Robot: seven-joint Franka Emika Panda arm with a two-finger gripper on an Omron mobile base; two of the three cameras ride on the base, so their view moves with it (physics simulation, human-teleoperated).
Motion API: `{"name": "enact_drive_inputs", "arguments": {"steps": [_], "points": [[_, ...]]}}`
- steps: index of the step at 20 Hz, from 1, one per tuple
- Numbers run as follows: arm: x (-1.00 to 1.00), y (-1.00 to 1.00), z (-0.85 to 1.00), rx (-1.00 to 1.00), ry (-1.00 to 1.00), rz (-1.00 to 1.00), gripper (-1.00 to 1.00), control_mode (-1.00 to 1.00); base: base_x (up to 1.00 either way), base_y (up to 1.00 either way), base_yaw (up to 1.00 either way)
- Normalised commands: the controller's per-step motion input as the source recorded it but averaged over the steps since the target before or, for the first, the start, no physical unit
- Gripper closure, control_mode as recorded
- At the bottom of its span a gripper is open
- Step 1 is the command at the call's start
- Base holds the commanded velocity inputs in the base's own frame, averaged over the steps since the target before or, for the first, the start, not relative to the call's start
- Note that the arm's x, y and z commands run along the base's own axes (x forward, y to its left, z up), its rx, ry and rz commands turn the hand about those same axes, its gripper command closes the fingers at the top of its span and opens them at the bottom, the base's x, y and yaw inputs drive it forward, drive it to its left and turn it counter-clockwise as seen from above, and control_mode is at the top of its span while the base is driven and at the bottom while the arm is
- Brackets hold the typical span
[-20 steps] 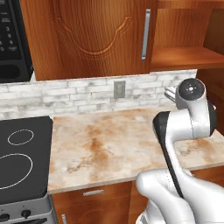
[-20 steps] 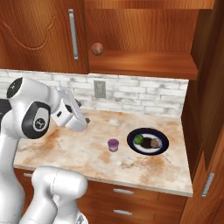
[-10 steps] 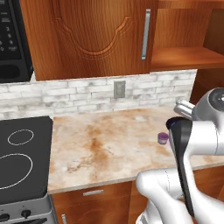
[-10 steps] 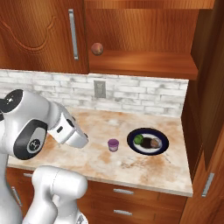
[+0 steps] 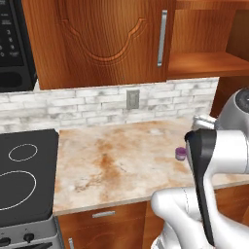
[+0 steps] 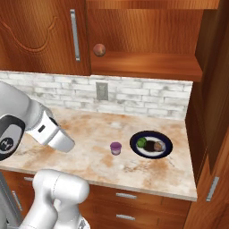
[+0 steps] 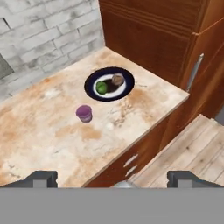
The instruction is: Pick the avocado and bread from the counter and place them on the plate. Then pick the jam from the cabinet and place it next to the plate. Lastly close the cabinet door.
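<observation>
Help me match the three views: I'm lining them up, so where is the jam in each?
Left base view: jam at right, beside the arm.
Right base view: jam centre, just left of the plate.
Hand view: jam left of centre, below-left of the plate.
Shared landmark: wall outlet.

Left base view from behind-left, facing the counter (image 5: 121, 160) and stovetop (image 5: 24, 180), right base view from behind-right, nearer the plate (image 6: 151, 144), hand view high over the counter edge, all sharing the jam (image 7: 84, 113)
</observation>
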Motion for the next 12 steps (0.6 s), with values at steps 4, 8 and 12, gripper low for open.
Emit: {"name": "enact_drive_inputs", "arguments": {"steps": [4,8,12], "points": [[-0.34,0.36,-0.59,-0.10,0.23,0.29,-1.00,-1.00,0.00,0.00,0.00],[-0.05,0.14,-1.00,-0.10,0.05,0.45,-1.00,-1.00,0.00,0.00,0.00],[0.05,0.03,-0.40,-0.06,-0.43,0.29,-1.00,-1.00,0.00,0.00,0.00]]}}
